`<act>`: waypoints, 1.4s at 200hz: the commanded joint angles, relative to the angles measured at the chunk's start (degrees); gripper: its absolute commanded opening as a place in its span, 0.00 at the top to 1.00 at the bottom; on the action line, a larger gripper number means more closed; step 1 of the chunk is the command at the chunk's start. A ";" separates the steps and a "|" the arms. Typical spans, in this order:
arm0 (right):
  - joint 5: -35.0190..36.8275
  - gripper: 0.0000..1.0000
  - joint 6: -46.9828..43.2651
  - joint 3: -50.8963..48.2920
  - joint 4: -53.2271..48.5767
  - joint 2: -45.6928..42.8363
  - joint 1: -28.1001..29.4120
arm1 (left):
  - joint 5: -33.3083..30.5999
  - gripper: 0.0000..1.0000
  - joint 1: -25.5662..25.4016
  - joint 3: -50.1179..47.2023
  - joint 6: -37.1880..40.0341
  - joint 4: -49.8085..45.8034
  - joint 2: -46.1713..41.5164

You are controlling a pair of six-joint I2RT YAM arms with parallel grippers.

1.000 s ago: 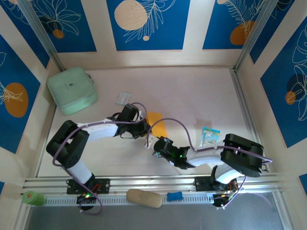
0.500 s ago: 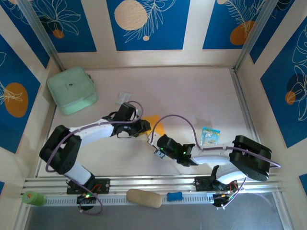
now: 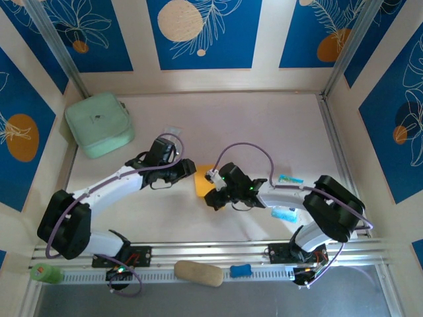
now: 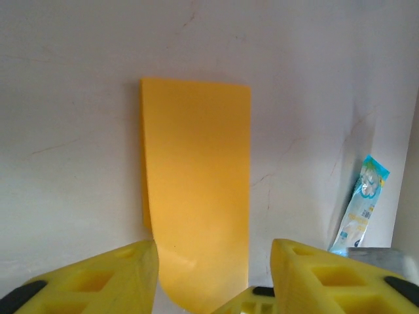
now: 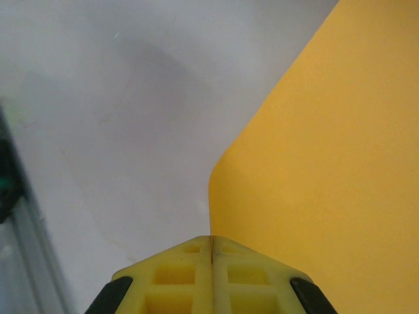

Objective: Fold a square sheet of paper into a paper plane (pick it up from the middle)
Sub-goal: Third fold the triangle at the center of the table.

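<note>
The square sheet of paper [image 3: 202, 178] is orange-yellow and folded to a narrow strip, lying in the middle of the table. In the left wrist view the square sheet of paper [image 4: 196, 190] stretches away from my open left gripper [image 4: 213, 265], its near end curling up between the two yellow fingers without touching them. My left gripper [image 3: 190, 170] sits just left of the sheet. My right gripper [image 3: 211, 187] is at the sheet's right side. Up close, my right gripper [image 5: 211, 245] is shut on the sheet's thin edge, and the square sheet of paper [image 5: 327, 163] rises to the right.
A mint-green pouch [image 3: 99, 123] sits at the back left, with a small clear wrapper [image 3: 172, 133] near it. A blue-and-white packet [image 3: 289, 179] lies by the right forearm. A tan oval lump [image 3: 198, 273] and a small blue piece [image 3: 241, 270] rest on the front rail.
The left gripper opened, released the paper and drew back to the left. The right gripper turned beside the sheet and now pinches its edge; the sheet shifted slightly.
</note>
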 commanded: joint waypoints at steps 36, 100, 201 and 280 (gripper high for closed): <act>-13.42 0.97 7.86 -2.54 7.54 1.37 -1.35 | 3.19 0.70 0.72 2.22 2.13 1.02 2.68; -14.80 0.97 8.09 -2.87 8.68 2.84 -2.32 | 10.14 0.83 0.72 4.16 3.02 5.79 12.28; -12.95 0.97 7.79 -0.40 6.81 5.23 -3.21 | 12.33 0.89 0.72 1.48 3.25 9.71 24.15; -6.14 0.97 5.99 1.47 -0.81 4.27 -6.35 | 11.67 0.89 0.72 0.75 3.21 9.82 24.36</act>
